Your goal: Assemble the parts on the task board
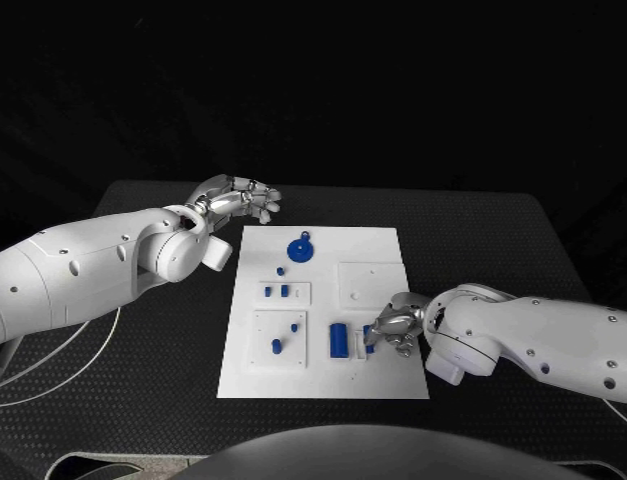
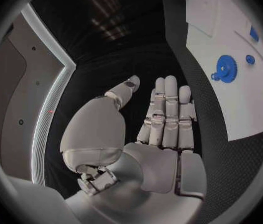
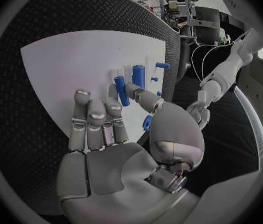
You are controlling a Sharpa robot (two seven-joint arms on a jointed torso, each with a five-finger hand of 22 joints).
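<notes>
The left hand [image 1: 235, 198] hung off the board's [image 1: 378, 243] far left corner, fingers loosely spread and holding nothing, with the gear [image 1: 300, 248] the nearest part to it. The right hand [image 1: 398, 322] lay over the board's near right area; whether it pinched the blue peg [image 3: 122, 90] at its fingertips I could not tell. That peg lay just right of the cylinder [image 1: 339, 339], both with long axes running near to far, so the right hand was much the nearer.

White task board [image 1: 371, 250], blue parts [image 1: 339, 338], blue gear [image 1: 302, 248]; black table [image 1: 472, 240]; silver fingers [image 3: 97, 117].
</notes>
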